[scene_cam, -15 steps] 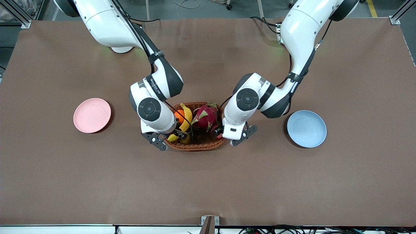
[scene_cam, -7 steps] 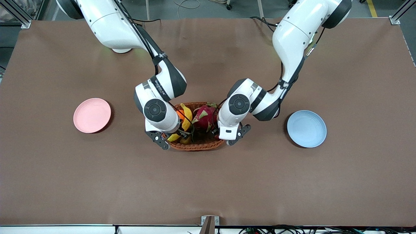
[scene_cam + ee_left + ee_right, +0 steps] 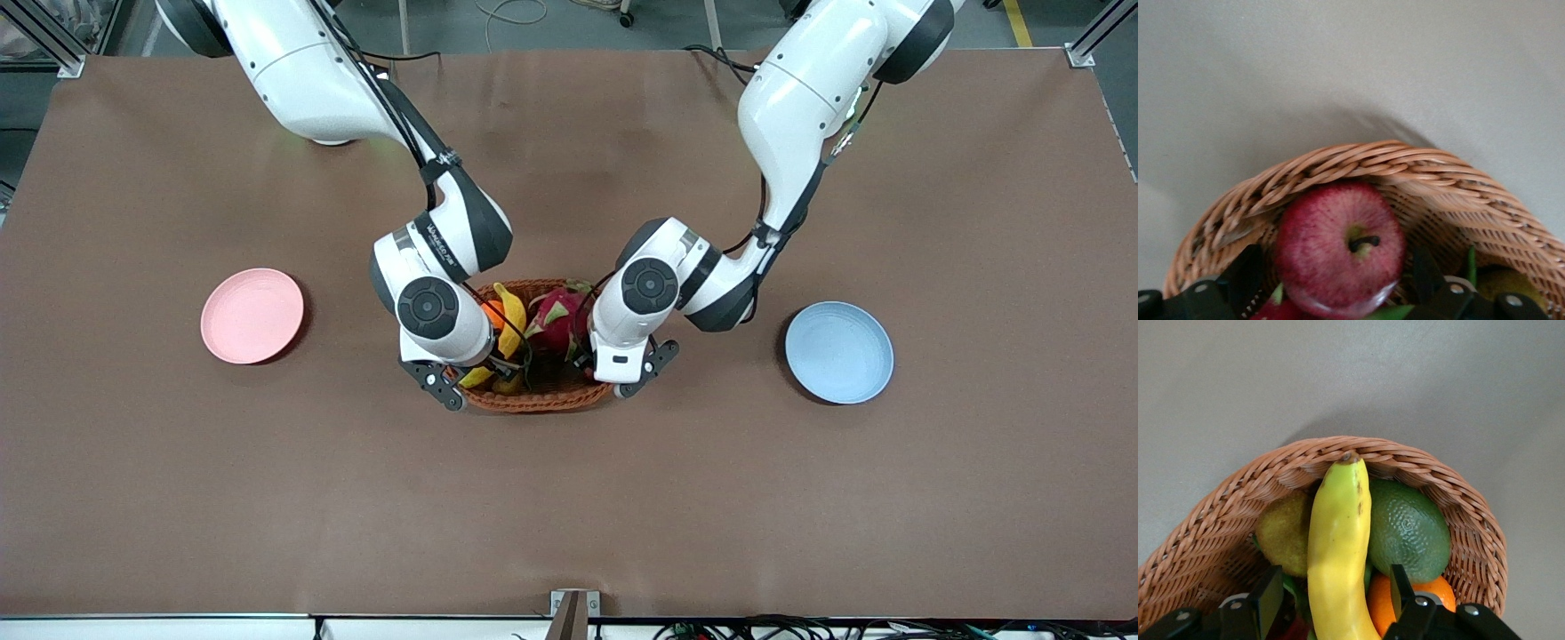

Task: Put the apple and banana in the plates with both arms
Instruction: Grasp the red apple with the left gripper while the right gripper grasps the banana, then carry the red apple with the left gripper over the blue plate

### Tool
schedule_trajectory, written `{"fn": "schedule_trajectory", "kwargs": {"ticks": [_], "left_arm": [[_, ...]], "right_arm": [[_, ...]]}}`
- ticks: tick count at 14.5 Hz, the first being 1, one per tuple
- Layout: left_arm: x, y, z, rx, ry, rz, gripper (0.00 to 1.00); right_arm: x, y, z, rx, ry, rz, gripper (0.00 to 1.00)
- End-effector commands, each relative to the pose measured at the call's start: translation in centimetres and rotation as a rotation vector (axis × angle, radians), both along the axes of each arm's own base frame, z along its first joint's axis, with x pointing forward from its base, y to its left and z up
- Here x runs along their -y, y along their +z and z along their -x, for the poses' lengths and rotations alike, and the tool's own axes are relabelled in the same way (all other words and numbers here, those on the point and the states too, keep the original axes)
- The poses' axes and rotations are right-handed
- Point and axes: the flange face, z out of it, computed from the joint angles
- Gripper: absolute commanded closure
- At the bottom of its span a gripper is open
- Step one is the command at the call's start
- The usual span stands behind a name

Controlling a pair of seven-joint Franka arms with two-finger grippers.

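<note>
The dark red apple [image 3: 1338,247] lies in the wicker basket [image 3: 1418,163], between the spread fingers [image 3: 1248,273] of my left gripper [image 3: 1338,277], which is open around it. The yellow banana [image 3: 1338,540] lies lengthwise in the basket [image 3: 1231,500], and my right gripper [image 3: 1335,590] is open astride it. In the front view the banana [image 3: 511,324] shows beside the right hand, and the apple is hidden under the left hand. The pink plate [image 3: 252,315] sits toward the right arm's end and the blue plate [image 3: 838,352] toward the left arm's end, both empty.
The basket [image 3: 533,400] also holds a pink dragon fruit [image 3: 556,322], an orange [image 3: 1435,590], a dark green avocado [image 3: 1408,527] and a brownish-green fruit [image 3: 1285,533], all packed close to the banana. Bare brown table surrounds the basket.
Both hands have closed in over the basket and come down. The left hand shifted toward the basket's middle and the right hand shifted slightly inward. The fruits have not moved.
</note>
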Motion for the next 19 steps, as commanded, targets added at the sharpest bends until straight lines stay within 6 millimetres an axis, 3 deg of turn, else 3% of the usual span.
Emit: {"fn": "schedule_trajectory", "kwargs": {"ticks": [1,3,5,7,8,10,11,13,16,19], "left_arm": [[1.1,-0.8,0.2,0.004,0.016,0.018,0.21],[1.1,-0.2,0.1,0.014,0.010,0.016,0.46],[0.2,1.4,-0.8,0.028,0.022,0.016,0.61],[-0.4,4.3,-1.0,0.019,0.020,0.000,0.68],[-1.3,7.1,-1.4,0.031,0.026,-0.003,0.68],[-4.7,11.9,-2.7,0.025,0.050,-0.030,0.68],[-6.3,12.9,-2.9,0.000,0.055,-0.057,0.68],[-11.6,14.0,-4.1,-0.040,0.030,-0.135,0.67],[-20.6,12.5,-5.2,-0.066,-0.047,-0.239,0.67],[-28.6,8.8,-5.7,-0.142,-0.149,-0.251,0.65]], "right_arm": [[-0.3,-0.8,-0.1,-0.025,-0.038,-0.023,0.25],[-0.4,-1.0,0.0,-0.041,-0.047,-0.043,0.25],[-0.5,-1.2,0.0,-0.042,-0.043,-0.042,0.25],[-0.4,-1.5,0.1,-0.045,-0.043,-0.039,0.28],[-0.4,-1.6,0.0,-0.046,-0.044,-0.037,0.34],[-0.2,-1.6,-0.1,-0.048,-0.052,-0.040,0.38],[-0.2,-1.7,-0.1,-0.048,-0.053,-0.040,0.39],[-0.4,-1.6,-0.1,-0.042,-0.056,-0.042,0.40],[-0.5,-2.0,-0.1,-0.041,-0.054,-0.042,0.40],[-0.5,-2.3,0.1,-0.045,-0.051,-0.040,0.39]]}}
